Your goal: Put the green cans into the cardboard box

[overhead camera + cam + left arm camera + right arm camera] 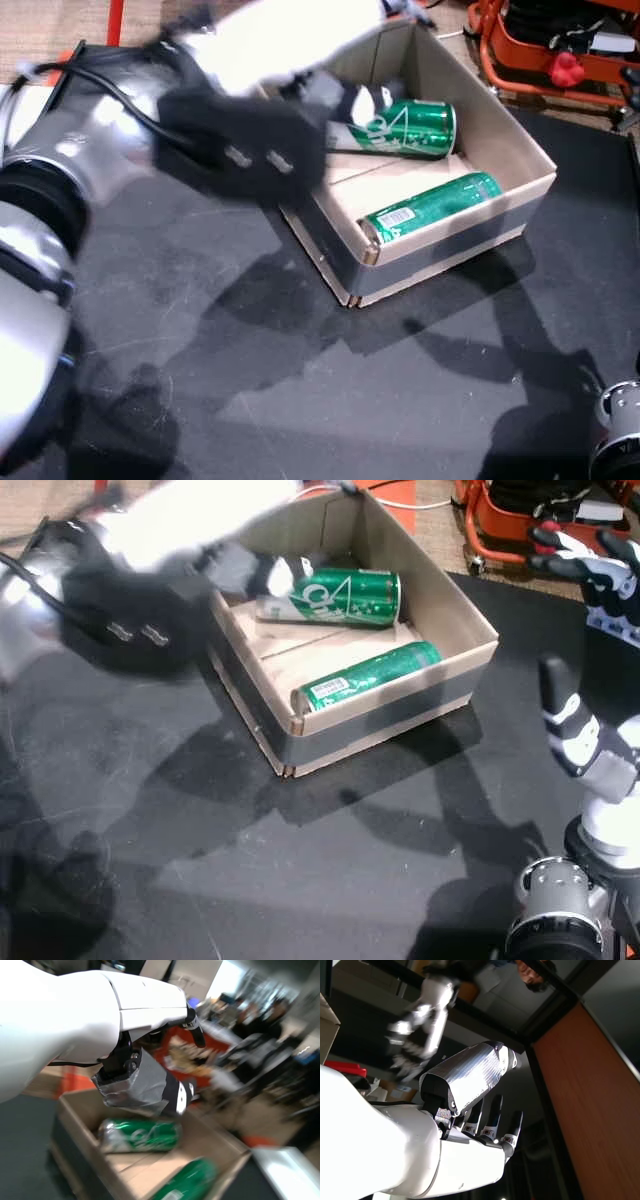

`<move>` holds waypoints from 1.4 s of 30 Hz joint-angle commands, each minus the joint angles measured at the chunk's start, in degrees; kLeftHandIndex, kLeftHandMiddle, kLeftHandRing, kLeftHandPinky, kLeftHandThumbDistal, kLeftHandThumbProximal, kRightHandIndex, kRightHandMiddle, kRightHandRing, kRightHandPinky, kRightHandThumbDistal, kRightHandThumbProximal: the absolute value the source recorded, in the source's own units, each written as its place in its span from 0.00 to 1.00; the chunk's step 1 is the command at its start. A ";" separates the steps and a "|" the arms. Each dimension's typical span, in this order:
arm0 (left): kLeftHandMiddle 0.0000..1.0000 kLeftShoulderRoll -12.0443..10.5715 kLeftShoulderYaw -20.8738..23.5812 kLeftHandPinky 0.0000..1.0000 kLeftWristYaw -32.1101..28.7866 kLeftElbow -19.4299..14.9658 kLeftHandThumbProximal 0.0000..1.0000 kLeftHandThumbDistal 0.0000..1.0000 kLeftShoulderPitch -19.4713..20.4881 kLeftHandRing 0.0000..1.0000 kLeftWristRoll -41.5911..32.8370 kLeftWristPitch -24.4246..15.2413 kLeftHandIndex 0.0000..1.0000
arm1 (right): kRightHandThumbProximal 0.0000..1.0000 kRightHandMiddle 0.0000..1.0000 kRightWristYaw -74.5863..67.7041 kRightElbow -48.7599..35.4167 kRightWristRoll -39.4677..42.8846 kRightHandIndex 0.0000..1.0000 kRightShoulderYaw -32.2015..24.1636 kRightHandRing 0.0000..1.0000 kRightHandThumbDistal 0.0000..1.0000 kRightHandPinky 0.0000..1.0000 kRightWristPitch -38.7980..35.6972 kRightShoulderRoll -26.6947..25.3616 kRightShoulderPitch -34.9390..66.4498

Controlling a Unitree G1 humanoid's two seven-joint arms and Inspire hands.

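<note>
Two green cans lie on their sides inside the cardboard box (pixel 455 238) (pixel 392 702) (pixel 75 1127). One can (pixel 412 128) (pixel 348 595) (pixel 142 1135) rests against the far wall, the other (pixel 432 207) (pixel 372 674) (pixel 186 1185) along the near wall. My left hand (pixel 290 50) (pixel 210 520) (pixel 100 1015), blurred, hovers over the box's far left corner, open and holding nothing; its taped thumb (pixel 142 1087) hangs just above the far can. My right hand (pixel 590 735) (pixel 470 1110) is off to the right of the box, fingers spread, open.
The box stands on a black table mat (pixel 300 400) (pixel 250 880). Red and orange equipment (pixel 560 50) (pixel 500 520) sits on the floor behind the table at the back right. Blurred people (pixel 265 1015) show in the room behind.
</note>
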 commanded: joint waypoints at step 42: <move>0.88 -30.51 45.45 0.88 -68.36 -78.15 0.22 0.86 61.36 1.00 -96.50 7.51 0.84 | 0.49 0.64 -7.38 -35.50 8.19 0.67 2.70 0.71 0.94 0.88 16.44 1.02 16.21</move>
